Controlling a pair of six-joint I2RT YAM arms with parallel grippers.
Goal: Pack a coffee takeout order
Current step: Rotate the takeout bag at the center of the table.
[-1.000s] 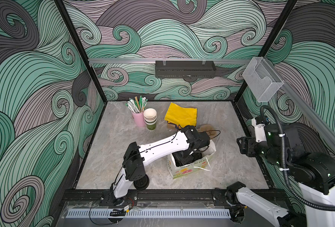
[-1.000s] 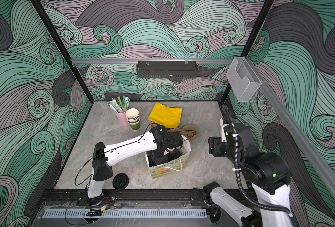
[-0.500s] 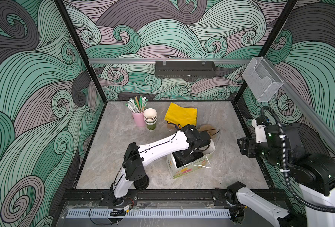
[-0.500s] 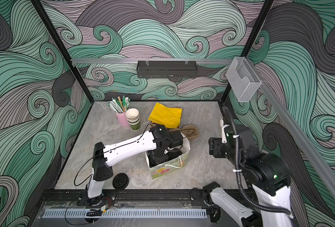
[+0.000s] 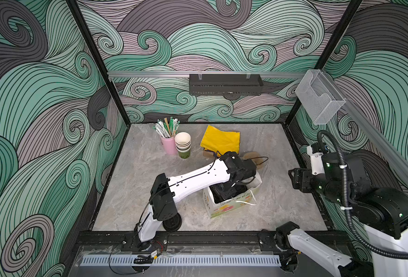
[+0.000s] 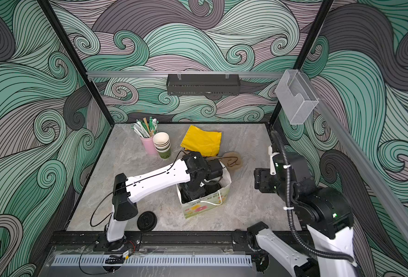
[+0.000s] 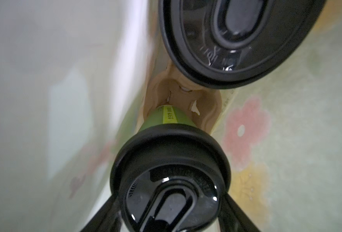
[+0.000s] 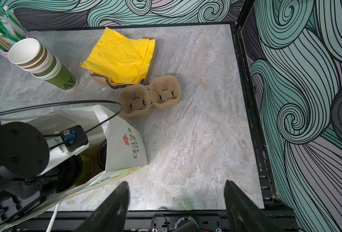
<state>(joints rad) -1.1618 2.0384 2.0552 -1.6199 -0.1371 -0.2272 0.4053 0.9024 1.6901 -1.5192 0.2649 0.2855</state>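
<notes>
Two capped cups stand together inside the white flowered paper bag (image 5: 231, 206) near the middle of the worktop (image 5: 135, 177). The left claw (image 7: 170, 200) reaches down into the bag's open mouth. In the left wrist view its fingers (image 7: 101, 215) press against opposite sides of the black lid (image 7: 170, 158) on the held cup (image 7: 166, 118), pinching it. This olive-green cup sits in a brown pulp carrier (image 7: 208, 104) deep in the bag. The neighbour cup (image 7: 236, 40) is just beside it, and only its lid shows.

The right claw (image 8: 175, 182) hangs over bare worktop to the bag's right, clear of it, jaws spread and holding nothing.

At the back, a stack of open cups (image 5: 183, 146) stands right beside a pink cup of straws (image 5: 169, 144). The yellow napkins (image 5: 222, 139) lie in a pile further right. A spare carrier (image 8: 152, 96) lies between the napkins and the bag. A loose lid (image 6: 146, 221) lies flat at the front edge, by the left arm's base.
</notes>
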